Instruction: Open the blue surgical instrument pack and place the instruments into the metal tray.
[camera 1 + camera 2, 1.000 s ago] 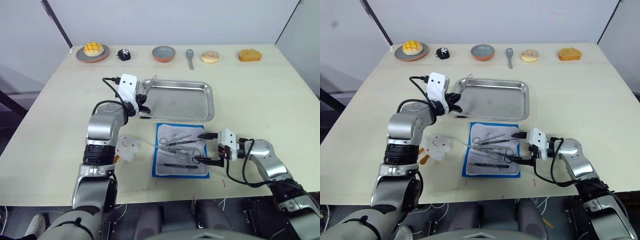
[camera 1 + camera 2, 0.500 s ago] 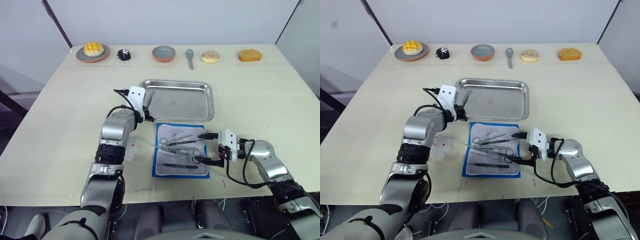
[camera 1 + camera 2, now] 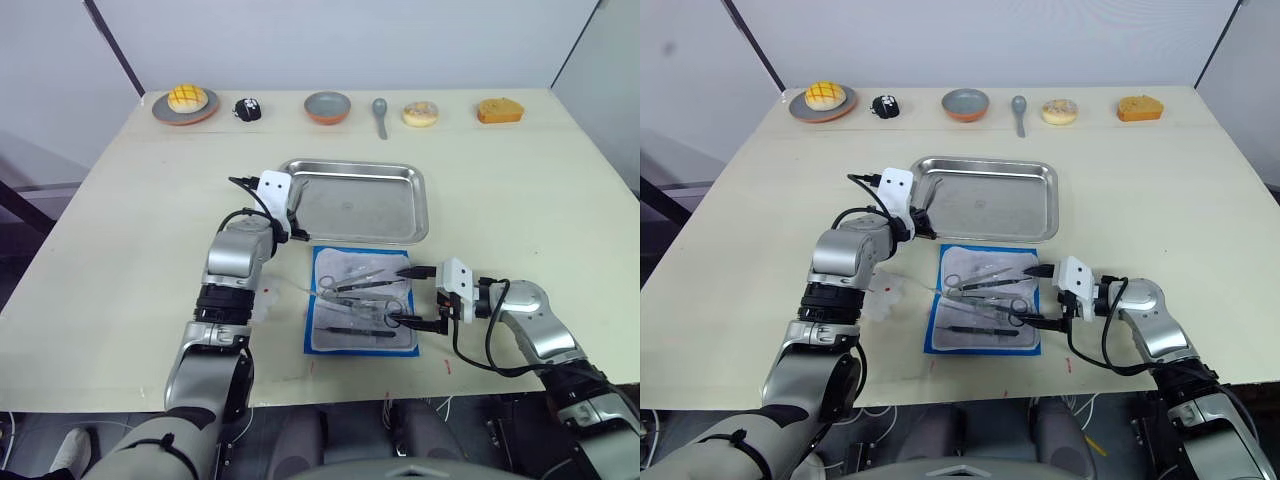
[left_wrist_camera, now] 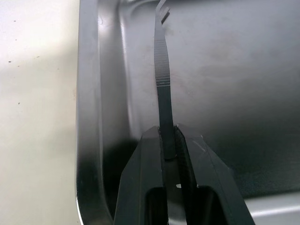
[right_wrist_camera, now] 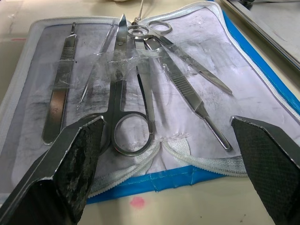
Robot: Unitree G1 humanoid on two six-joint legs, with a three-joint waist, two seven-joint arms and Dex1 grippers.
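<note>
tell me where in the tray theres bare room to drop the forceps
Most of the metal tray floor is bare, from its middle to its right rim. The left pincer, shut on forceps, sits by the left rim. The open pack is crowded with instruments.

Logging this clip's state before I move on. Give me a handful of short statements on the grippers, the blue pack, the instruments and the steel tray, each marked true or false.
1. The left gripper is shut on a slim grey metal instrument over the shiny rectangular steel tray. True.
2. The bright-blue fabric instrument pack is folded shut. False: it lies open, its whitish lining showing.
3. The right gripper is open at the pack's right edge. True.
4. All instruments are already in the tray. False: several silver scissors and forceps lie on the pack's lining.
5. The tray sits nearer the robot than the pack. False: it lies beyond the pack.
</note>
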